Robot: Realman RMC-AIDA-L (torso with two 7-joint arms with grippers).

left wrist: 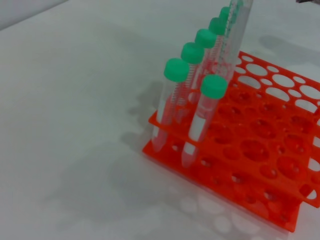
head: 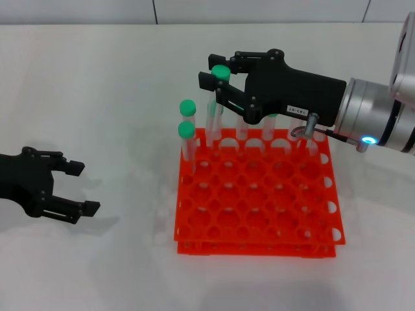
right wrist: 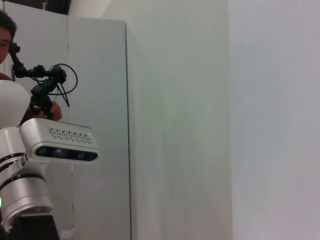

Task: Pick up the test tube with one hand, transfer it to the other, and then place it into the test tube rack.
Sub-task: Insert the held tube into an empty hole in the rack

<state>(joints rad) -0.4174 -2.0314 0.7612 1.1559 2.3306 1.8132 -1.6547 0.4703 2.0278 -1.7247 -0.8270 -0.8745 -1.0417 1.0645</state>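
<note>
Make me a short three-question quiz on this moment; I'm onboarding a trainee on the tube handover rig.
1. True or false: the right claw holds the test tube above the rack's far-left corner.
2. Which best describes the left claw? A) open, off to the rack's left B) shut on a tube C) over the rack
3. Fill in: the caps on the tubes standing in the test tube rack are ____.

Key: 1 true; 2 A; 3 green
</note>
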